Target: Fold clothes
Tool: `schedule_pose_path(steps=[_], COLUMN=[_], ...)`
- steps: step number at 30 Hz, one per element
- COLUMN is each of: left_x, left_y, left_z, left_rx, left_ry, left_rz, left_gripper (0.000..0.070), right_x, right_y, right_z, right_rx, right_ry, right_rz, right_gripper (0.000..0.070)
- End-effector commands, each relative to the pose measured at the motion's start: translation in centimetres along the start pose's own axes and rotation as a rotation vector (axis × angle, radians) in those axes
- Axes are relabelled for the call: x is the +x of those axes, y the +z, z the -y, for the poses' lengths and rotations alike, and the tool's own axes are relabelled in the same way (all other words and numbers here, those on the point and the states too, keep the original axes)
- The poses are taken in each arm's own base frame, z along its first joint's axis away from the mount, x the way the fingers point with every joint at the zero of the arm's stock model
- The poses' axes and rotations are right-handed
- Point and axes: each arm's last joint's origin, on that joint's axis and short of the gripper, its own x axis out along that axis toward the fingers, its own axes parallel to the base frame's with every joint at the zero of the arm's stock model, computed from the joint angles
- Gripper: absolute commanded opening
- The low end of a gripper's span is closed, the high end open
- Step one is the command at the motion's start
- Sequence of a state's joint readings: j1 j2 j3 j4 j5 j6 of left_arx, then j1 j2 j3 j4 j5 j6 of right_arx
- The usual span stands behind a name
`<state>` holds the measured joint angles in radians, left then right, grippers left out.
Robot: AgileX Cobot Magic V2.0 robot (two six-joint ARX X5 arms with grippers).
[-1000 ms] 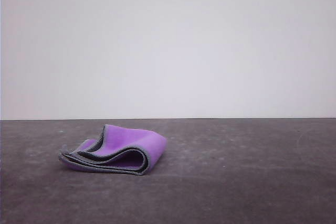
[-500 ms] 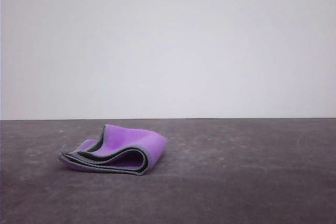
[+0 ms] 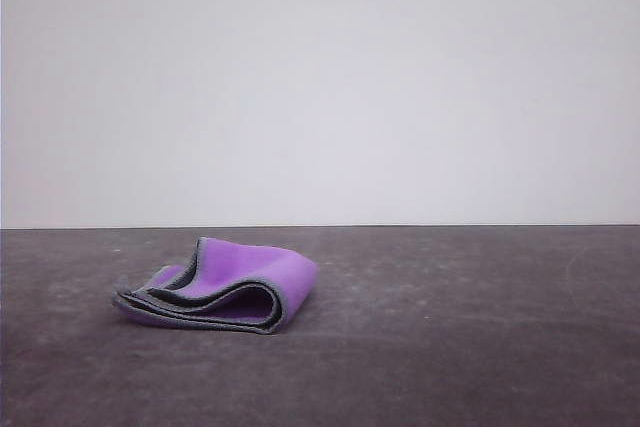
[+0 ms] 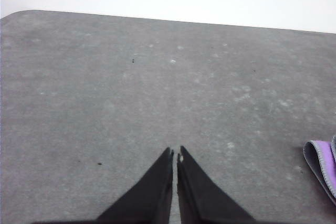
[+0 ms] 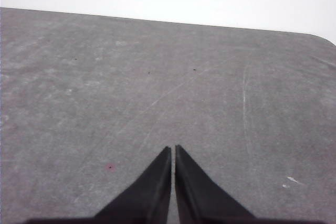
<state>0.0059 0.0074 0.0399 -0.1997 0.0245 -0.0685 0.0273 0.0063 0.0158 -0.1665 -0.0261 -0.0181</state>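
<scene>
Loosely folded purple cloth [image 3: 235, 287] on grey table [image 3: 450, 347].

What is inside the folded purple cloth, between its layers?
The cloth lies folded on the table, purple outside. Its open edge shows grey hems and purple inner layers. Deeper inside is hidden by the top layer.

The left wrist picture's edge cuts off most of the cloth [image 4: 324, 162].
</scene>
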Motion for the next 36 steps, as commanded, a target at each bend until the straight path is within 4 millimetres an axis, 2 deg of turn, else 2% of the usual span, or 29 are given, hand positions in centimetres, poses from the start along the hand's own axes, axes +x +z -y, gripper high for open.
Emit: schedule_pose_path(steps=[1, 36], left_x=[0.14, 0.14], left_y=[-0.55, -0.55], left_z=[-0.05, -0.05], left_rx=[0.002, 0.002], left_ry=[0.005, 0.005], left_rz=[-0.026, -0.026], left_gripper=[0.0003, 0.0003], right_x=[0.02, 0.02], right_y=[0.03, 0.03], right_z=[-0.03, -0.03], right_rx=[0.013, 0.013], right_ry=[0.002, 0.002], right_rz=[0.013, 0.013], right_gripper=[0.0007, 0.0007])
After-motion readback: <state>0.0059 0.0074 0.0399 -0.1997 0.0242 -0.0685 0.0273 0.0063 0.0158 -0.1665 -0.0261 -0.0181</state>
